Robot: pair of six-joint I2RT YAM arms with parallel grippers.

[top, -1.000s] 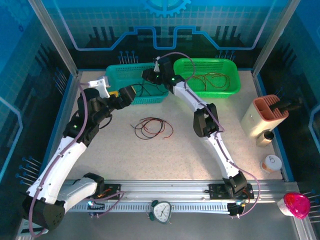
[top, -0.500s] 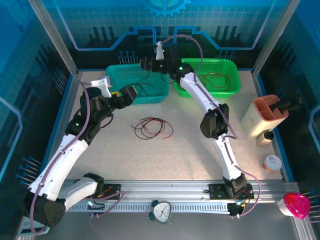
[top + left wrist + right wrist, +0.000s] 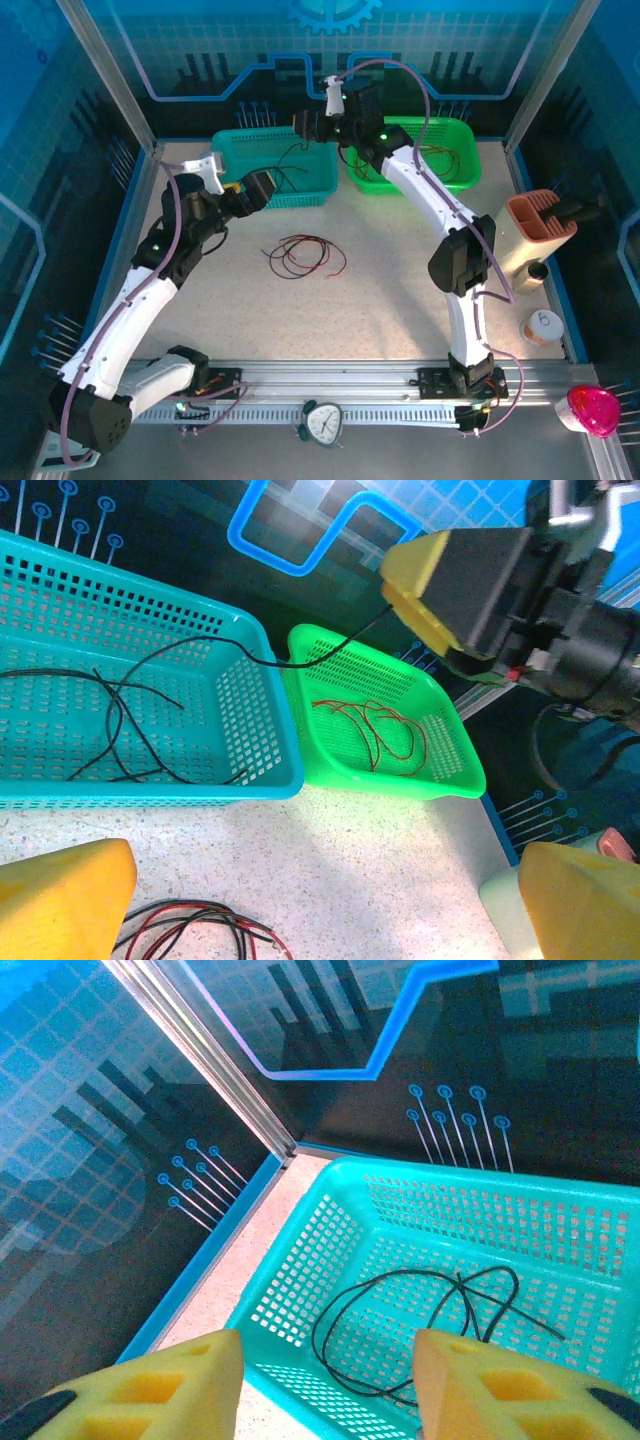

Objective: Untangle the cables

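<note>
Top external shows the table (image 3: 380,290) carrying a teal basket (image 3: 300,198), with a green basket (image 3: 440,187) just right of it. Inside the teal one lie black cables (image 3: 120,710), in its neighbour red cables (image 3: 375,725), and a mixed tangle (image 3: 303,255) sits in front. Right claw (image 3: 325,1345), jaws apart above the teal basket, should let the black strand (image 3: 330,645) reaching it fall fully inside. Left claw (image 3: 320,885), released wide, hovers before it.

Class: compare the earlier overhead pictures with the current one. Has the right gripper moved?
Yes. The right gripper has moved toward the far wall, from over the teal basket's right end to about its far rim.
</note>
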